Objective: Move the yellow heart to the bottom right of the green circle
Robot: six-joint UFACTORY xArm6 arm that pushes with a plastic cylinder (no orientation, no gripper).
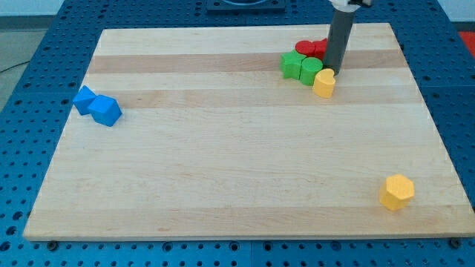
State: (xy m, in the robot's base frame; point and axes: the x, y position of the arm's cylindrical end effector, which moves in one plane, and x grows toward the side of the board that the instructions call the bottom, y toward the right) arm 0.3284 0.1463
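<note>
The yellow heart [323, 82] lies near the view's top right, touching the lower right side of a green block [311, 70], which looks like the green circle. A second green block [292, 64] sits against its left. My tip [331, 71] is at the end of the dark rod, just above and right of the yellow heart, close to it and beside the green circle's right edge. Two red blocks [310, 49] lie just behind the green ones, partly hidden by the rod.
Two blue blocks [97, 105] sit together at the view's left. A yellow hexagon-like block [397, 191] lies near the bottom right corner. The wooden board [223, 163] is bordered by a blue perforated table.
</note>
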